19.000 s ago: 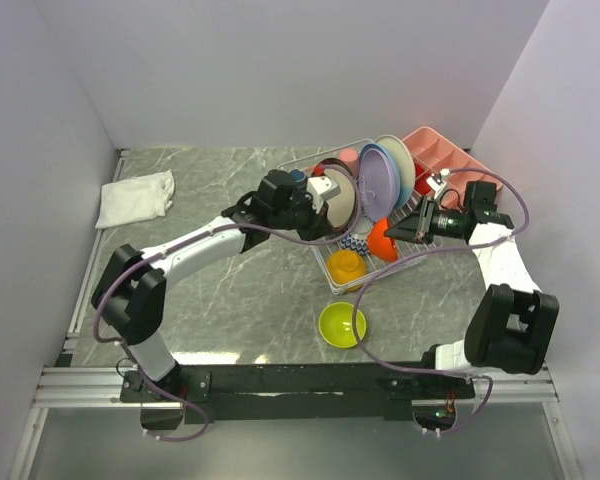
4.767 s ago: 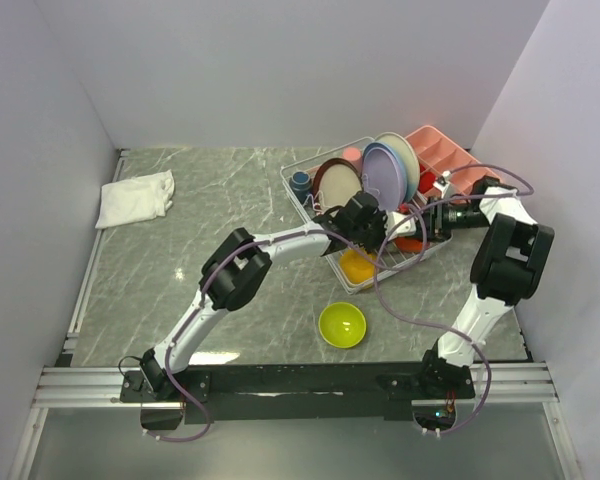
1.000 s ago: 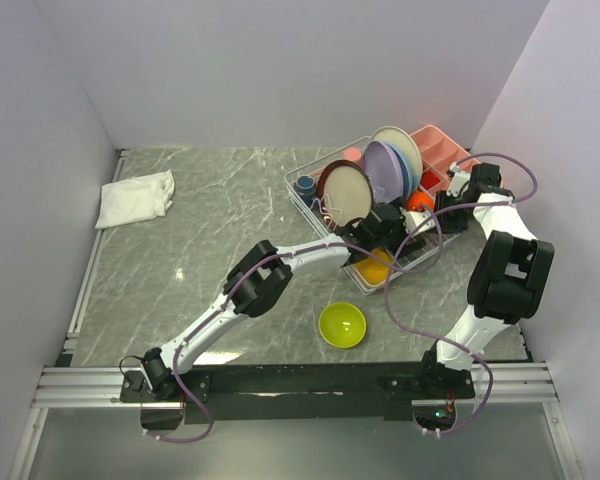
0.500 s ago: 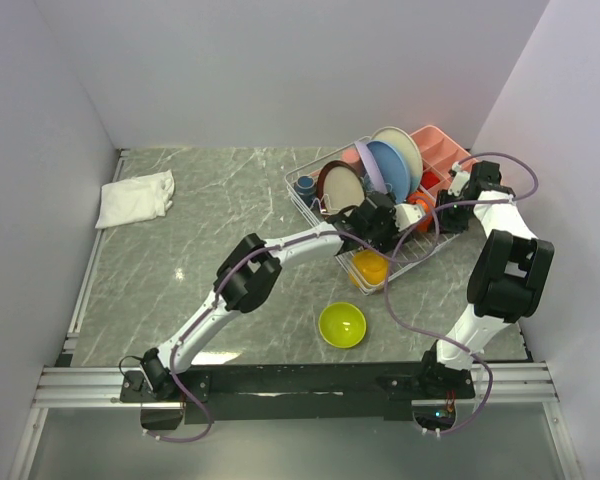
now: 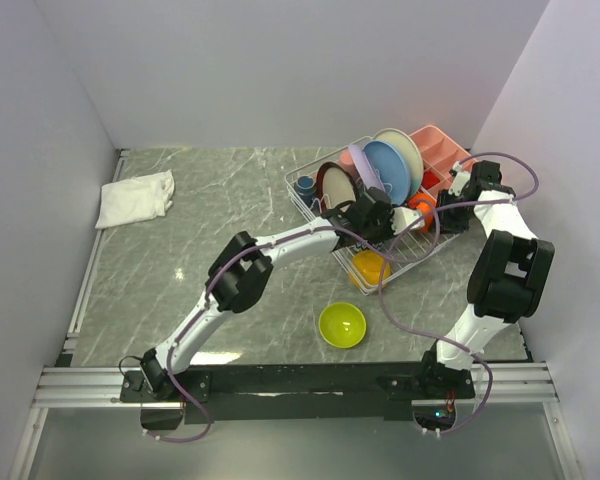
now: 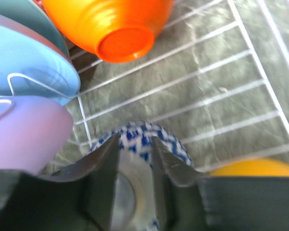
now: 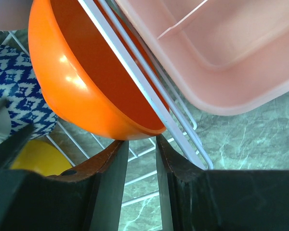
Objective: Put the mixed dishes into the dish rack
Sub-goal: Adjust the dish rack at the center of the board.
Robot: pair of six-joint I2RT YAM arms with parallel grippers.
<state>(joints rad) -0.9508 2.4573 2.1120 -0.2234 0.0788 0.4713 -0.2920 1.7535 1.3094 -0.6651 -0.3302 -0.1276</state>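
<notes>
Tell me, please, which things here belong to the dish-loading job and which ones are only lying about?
Job: rack, plates, orange bowl, yellow bowl, patterned bowl, lime bowl, navy cup.
Lying about: cloth, pink tray.

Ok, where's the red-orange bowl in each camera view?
Top external: red-orange bowl at the dish rack's right end.
Left wrist: top centre, base facing the camera.
Right wrist: upper left, rim against the rack wires.
Shared landmark: orange-yellow bowl at the rack's near end; lower right in left wrist, lower left in right wrist.
</notes>
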